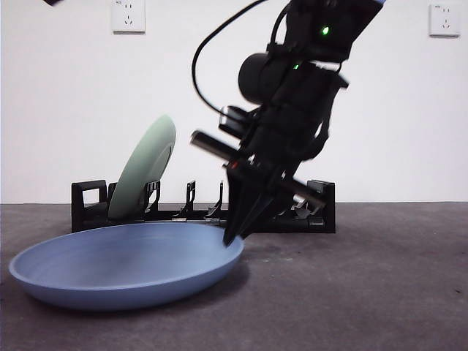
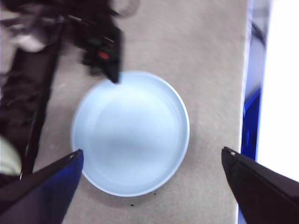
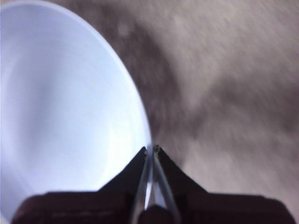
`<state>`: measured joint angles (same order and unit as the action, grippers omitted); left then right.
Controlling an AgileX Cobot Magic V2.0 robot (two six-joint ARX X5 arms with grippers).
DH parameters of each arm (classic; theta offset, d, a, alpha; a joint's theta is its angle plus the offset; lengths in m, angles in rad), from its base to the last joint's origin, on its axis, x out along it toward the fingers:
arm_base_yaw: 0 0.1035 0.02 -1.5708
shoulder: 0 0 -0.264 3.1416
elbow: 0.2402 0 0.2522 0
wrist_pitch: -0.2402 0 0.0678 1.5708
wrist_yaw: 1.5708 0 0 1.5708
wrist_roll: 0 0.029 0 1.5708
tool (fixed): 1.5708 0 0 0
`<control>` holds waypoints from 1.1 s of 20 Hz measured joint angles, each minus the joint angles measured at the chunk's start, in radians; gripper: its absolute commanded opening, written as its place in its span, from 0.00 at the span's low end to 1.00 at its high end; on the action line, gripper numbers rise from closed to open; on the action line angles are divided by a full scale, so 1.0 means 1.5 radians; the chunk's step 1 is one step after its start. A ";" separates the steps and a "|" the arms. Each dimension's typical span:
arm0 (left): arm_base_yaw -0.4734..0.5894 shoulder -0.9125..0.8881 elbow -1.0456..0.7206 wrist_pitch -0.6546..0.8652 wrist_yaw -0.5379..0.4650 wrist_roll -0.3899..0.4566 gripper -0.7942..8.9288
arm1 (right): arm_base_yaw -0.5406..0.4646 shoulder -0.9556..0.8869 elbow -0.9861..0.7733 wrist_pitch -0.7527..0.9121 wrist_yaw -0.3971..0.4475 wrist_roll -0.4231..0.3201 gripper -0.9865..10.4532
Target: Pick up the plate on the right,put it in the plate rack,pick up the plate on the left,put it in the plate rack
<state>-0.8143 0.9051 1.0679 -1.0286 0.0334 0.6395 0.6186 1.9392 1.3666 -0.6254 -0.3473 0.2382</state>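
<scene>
Gripping the rim of the shallow round pale-blue plate (image 1: 124, 265) is the step in hand, and it wants a secure bite before any lift. The plate lies flat on the grey desk (image 1: 380, 292), near and left of centre, just in front of the long low black plastic plate rack (image 1: 314, 212). A pale green round plate (image 1: 145, 167) already leans upright in the rack's left slots. The right gripper (image 1: 234, 235) slants down from above to the blue plate's right edge; in its own wrist view the jaws are pressed nearly together with the thin rim caught between their tips, so the hold looks narrow and only at the very edge. The left gripper (image 2: 152, 163) hangs high over the plate with its jaws spread wide, holding nothing.

To do this well, I would push the jaws a little further over the rim so more of the lip sits between them, then squeeze firmly. Raise the right side first and slowly, letting the far rim pivot on the desk. Keep clear of the rack's dividers, and aim for an empty slot to the right of the green plate.
</scene>
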 measured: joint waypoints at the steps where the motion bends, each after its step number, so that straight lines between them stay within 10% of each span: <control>1: -0.025 0.015 0.000 0.000 -0.019 0.010 0.60 | -0.007 -0.022 0.000 -0.012 -0.003 -0.002 0.08; 13: -0.159 0.172 0.000 0.160 -0.265 0.162 0.59 | -0.121 -0.216 0.083 -0.251 -0.081 -0.074 0.08; 22: -0.168 0.187 0.000 0.169 -0.262 0.197 0.21 | -0.127 -0.220 0.083 -0.277 -0.076 -0.084 0.08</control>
<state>-1.0660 1.1851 1.0679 -0.7746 -0.3599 0.9352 0.4278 1.6089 1.4906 -1.0409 -0.4606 0.1116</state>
